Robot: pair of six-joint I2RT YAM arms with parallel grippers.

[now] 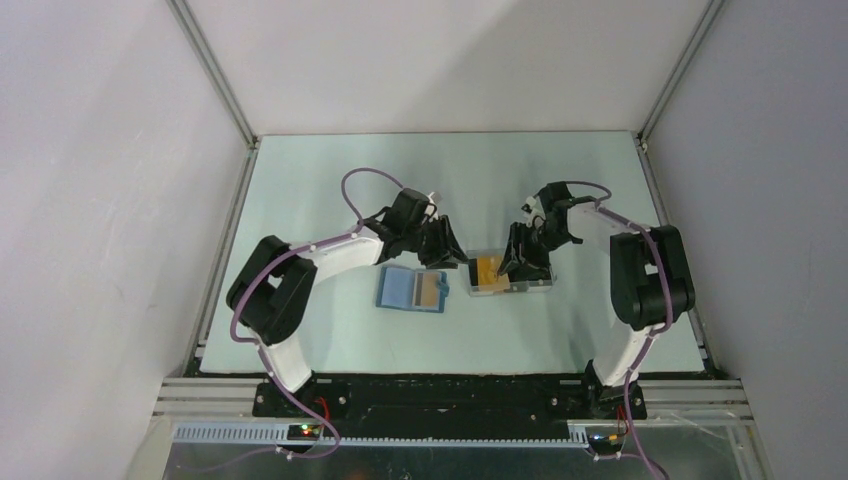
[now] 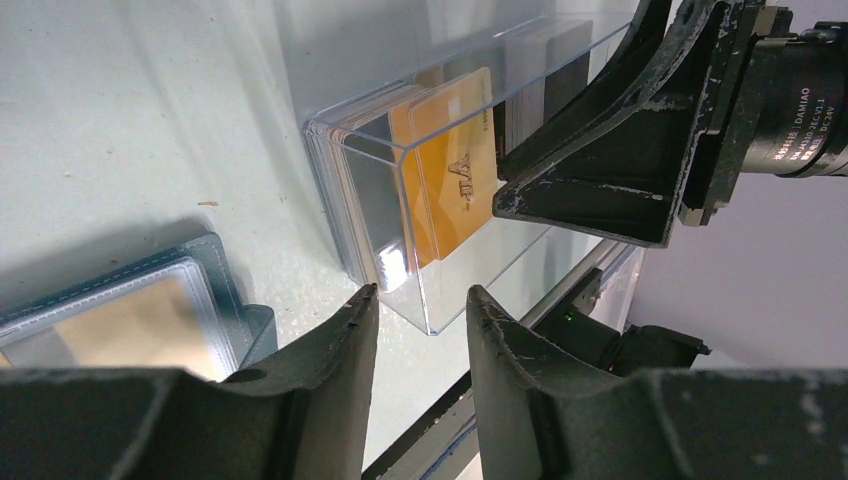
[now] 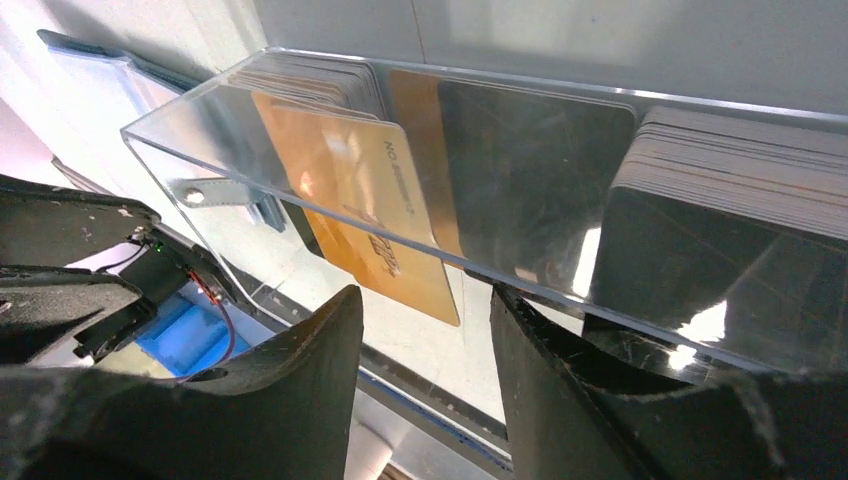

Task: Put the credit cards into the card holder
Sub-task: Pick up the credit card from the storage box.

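Note:
The blue card holder (image 1: 408, 289) lies open on the table, with an orange card (image 1: 432, 290) showing on its right half. The credit cards stand in a clear plastic tray (image 1: 508, 277): orange ones (image 2: 452, 178) and black ones (image 3: 720, 215). One orange card (image 3: 370, 225) leans loose in the tray. My left gripper (image 1: 452, 258) is open and empty just left of the tray, its tips (image 2: 420, 298) near the tray's corner. My right gripper (image 1: 517, 268) is open and empty over the tray, its tips (image 3: 425, 300) close to the leaning orange card. The holder also shows in the left wrist view (image 2: 130, 320).
The tray (image 2: 440, 290) stands right of the holder, a small gap apart. My right gripper's finger (image 2: 600, 170) reaches over the tray's far side. Walls enclose the table on the left, back and right. Both arm bases sit at the near edge.

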